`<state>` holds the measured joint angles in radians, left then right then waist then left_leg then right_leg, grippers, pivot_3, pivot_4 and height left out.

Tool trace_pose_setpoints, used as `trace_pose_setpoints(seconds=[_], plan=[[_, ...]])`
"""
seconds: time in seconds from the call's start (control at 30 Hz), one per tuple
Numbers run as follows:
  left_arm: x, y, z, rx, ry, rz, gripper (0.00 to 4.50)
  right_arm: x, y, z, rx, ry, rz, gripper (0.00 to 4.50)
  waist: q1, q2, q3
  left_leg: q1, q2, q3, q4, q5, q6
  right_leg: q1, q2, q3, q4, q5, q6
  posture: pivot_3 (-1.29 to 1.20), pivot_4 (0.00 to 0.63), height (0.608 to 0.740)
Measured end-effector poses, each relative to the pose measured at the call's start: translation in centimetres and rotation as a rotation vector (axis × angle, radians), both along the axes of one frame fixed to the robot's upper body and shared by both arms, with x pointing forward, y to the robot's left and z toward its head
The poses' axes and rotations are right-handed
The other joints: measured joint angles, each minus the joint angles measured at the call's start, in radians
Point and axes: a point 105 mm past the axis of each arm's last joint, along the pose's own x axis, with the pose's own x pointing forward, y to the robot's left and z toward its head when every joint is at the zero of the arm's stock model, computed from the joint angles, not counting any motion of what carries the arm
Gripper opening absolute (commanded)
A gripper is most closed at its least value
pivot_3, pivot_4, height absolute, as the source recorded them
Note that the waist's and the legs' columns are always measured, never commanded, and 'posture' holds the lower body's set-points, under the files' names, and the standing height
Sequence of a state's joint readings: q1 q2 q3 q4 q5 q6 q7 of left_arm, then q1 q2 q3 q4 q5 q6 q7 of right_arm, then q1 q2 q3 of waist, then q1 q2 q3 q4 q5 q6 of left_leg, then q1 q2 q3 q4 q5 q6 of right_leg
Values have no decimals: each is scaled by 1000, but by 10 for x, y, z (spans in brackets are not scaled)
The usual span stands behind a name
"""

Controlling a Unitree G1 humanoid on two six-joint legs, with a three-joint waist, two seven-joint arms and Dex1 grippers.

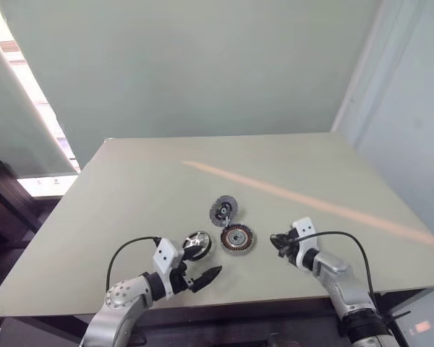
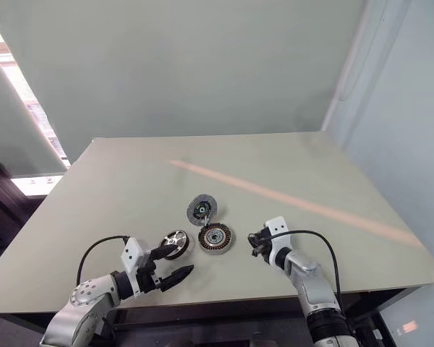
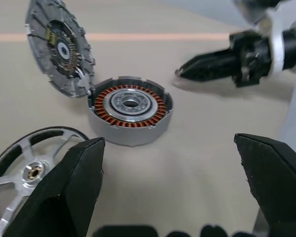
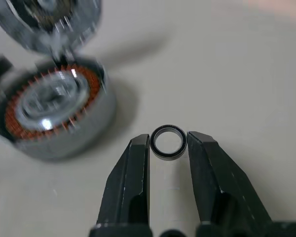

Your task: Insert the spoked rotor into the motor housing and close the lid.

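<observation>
Left pincer [image 1: 200, 269] hovers low over the near edge of the worktop [image 1: 130, 195], fingers spread wide apart, nothing between them; one fingertip sits right at the spoked rotor [image 1: 197, 244], whether touching I cannot tell; the other fingertip [image 1: 210, 275] points out over bare worktop nearer the robot.

Spoked rotor lies flat on the worktop, shiny rim and spokes up, just left of the motor housing [image 1: 237, 238]; the two are close but apart.

Motor housing sits near the middle of the front part of the worktop, open side up, copper windings ringed around a silver hub; the left wrist view shows its light grey side wall.

Lid [image 1: 223, 210] stands just behind the housing, tilted up on edge, its lower rim touching the housing's far rim; its inner face with a small dark centre looks toward the robot.

Right pincer [image 1: 277, 243] is to the right of the housing, near but clear of it, pointing left toward it; fingers drawn close together and clamped on a small thin washer ring [image 4: 168, 142], dark rim with an open centre, held at the very fingertips [image 4: 138, 148]; the ring is pinched by its outer edge on both sides, over bare worktop.
</observation>
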<state>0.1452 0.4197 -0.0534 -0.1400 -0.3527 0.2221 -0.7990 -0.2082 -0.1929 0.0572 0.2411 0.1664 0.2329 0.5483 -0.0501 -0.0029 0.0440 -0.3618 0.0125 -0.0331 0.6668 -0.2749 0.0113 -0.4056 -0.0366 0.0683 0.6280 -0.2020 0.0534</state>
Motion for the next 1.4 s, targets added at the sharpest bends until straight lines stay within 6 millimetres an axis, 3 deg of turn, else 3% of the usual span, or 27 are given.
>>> trace_pose_setpoints(seconds=[0.13,0.3,0.53,0.93,1.4], plan=[[1,1,-1,-1,-2,9,4500,5,22,20,1,-33,47,795,0,0,0,0,1,0,0,0,0,0,1,0,0,0,0,0,0,740],[4,2,0,3,-17,17,4500,1,53,20,-7,7,123,795,1,0,0,0,1,-1,0,0,0,0,1,0,0,0,0,0,0,740],[7,2,2,5,-34,25,4500,5,80,26,-31,-7,182,795,0,0,0,0,1,-1,0,0,0,0,1,0,0,0,0,0,0,740],[7,4,1,11,-42,39,4500,2,84,-2,-87,73,191,795,-1,0,0,0,1,-1,0,0,0,-1,1,0,0,0,0,0,0,740],[5,5,-3,24,-34,47,4500,4,90,-4,-80,74,202,795,-1,0,0,-1,1,-1,-1,0,0,-1,1,0,0,0,0,0,0,740]])
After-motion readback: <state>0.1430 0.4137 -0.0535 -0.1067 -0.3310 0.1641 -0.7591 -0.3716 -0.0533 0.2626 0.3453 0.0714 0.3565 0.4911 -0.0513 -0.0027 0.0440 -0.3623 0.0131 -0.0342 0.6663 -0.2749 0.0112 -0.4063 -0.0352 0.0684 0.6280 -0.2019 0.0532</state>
